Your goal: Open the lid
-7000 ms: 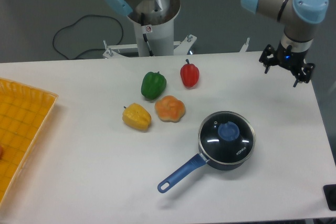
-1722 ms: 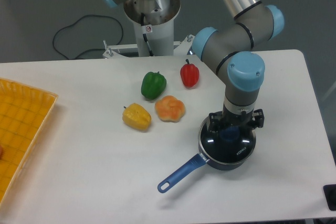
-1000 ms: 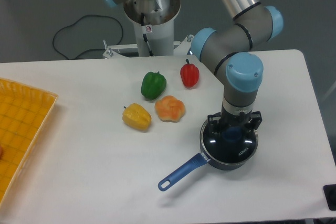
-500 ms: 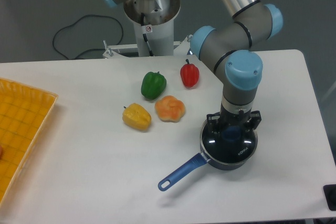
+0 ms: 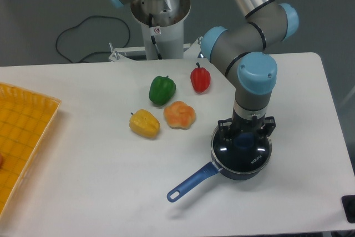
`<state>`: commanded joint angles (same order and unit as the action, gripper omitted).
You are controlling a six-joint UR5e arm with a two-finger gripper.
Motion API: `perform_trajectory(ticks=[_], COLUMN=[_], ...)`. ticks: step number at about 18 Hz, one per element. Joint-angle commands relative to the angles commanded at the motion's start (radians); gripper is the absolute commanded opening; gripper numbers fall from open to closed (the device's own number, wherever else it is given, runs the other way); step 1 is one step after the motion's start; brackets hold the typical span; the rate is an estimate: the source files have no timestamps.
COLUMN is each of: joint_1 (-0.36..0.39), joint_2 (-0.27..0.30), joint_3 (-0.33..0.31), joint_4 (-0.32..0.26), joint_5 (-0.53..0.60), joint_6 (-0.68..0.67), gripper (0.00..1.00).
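The lid (image 5: 242, 154), round dark glass with a metal rim and small white lettering, rests on the dark saucepan (image 5: 239, 171) at the table's right front. Its blue knob (image 5: 244, 141) shows just below the wrist. My gripper (image 5: 245, 137) points straight down onto the knob, with its black fingers (image 5: 223, 128) at either side, and looks shut on it. The arm hides the fingertips. The lid sits level on the pan.
The pan's long blue handle (image 5: 190, 182) points to the front left. Red (image 5: 200, 78), green (image 5: 162, 89) and yellow (image 5: 145, 123) peppers and an orange-brown bread roll lie left of the arm. A yellow tray (image 5: 22, 137) sits at the left edge. The robot base (image 5: 161, 20) stands behind the table.
The arm came from the far right down onto the lid's knob. Over the last second the pan and lid stayed put; the gripper has stayed on the knob.
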<state>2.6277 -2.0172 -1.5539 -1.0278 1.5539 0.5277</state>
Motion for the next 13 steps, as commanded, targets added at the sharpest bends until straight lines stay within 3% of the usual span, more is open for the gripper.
perform_trajectory(ticks=[13], joint_1=[0.032], joint_2=[0.069], joint_3=[0.000], joint_4=[-0.049], joint_5=[-0.011], joint_6=[0.031], gripper=[0.59])
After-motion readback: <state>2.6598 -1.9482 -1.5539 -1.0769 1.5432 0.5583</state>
